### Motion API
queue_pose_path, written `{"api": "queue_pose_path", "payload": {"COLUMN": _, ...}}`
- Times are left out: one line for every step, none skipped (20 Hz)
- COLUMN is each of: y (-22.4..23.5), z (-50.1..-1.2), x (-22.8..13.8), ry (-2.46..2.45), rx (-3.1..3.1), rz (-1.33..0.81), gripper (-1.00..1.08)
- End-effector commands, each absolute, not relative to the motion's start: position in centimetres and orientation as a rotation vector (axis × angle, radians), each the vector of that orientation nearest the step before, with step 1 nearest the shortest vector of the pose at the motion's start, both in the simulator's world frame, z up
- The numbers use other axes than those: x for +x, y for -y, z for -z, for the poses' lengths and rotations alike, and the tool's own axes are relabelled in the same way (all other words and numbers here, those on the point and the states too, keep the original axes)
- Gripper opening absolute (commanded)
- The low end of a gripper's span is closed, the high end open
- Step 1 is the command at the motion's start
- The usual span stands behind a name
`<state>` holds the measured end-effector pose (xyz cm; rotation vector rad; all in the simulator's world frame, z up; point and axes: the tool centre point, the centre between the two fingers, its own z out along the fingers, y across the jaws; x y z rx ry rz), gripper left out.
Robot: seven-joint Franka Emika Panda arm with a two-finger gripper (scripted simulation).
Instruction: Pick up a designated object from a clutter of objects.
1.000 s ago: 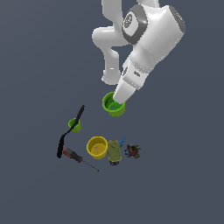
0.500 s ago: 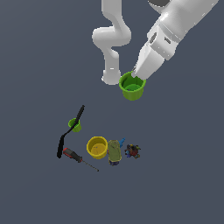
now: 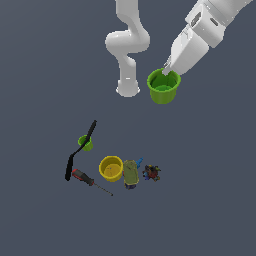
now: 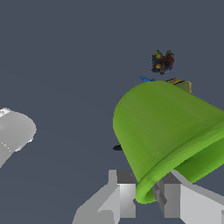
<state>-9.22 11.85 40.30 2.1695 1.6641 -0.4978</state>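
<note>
The designated object, a bright lime-green cup [image 3: 163, 88] with a flared rim, hangs high in the air at the exterior view's upper right. My gripper [image 3: 169, 71] is shut on its rim. The wrist view shows the cup [image 4: 166, 131] tilted, its rim pinched between the two grey fingers [image 4: 122, 192]. The rest of the clutter of objects lies far below on the floor: a yellow cup [image 3: 111, 168], a small green cup [image 3: 85, 143], a black curved strip [image 3: 80, 150], a red-handled screwdriver [image 3: 85, 178], an olive can [image 3: 131, 173] and a dark multicoloured toy [image 3: 151, 172].
The arm's white base [image 3: 128, 88] stands just to the exterior view's left of the lifted cup. In the wrist view the toy [image 4: 162, 61] and an edge of the olive can [image 4: 181, 84] show beyond the cup, and a white arm link [image 4: 13, 131] sits at one side.
My gripper has carried the lime-green cup upward and toward the exterior view's right, well clear of the clutter. The items on the floor have not moved.
</note>
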Motion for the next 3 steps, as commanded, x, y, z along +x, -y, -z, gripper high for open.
{"api": "queue_pose_path", "payload": {"y": -12.18, "z": -40.79, "x": -9.27, "ry": -1.662, "rx": 2.170, "rz": 0.496, "gripper": -1.00}}
{"api": "queue_pose_path", "payload": {"y": -12.23, "z": -40.86, "x": -9.29, "ry": -1.662, "rx": 2.170, "rz": 0.496, "gripper": -1.00}}
{"api": "queue_pose_path", "payload": {"y": -12.25, "z": -40.88, "x": -9.29, "ry": -1.662, "rx": 2.170, "rz": 0.496, "gripper": -1.00}}
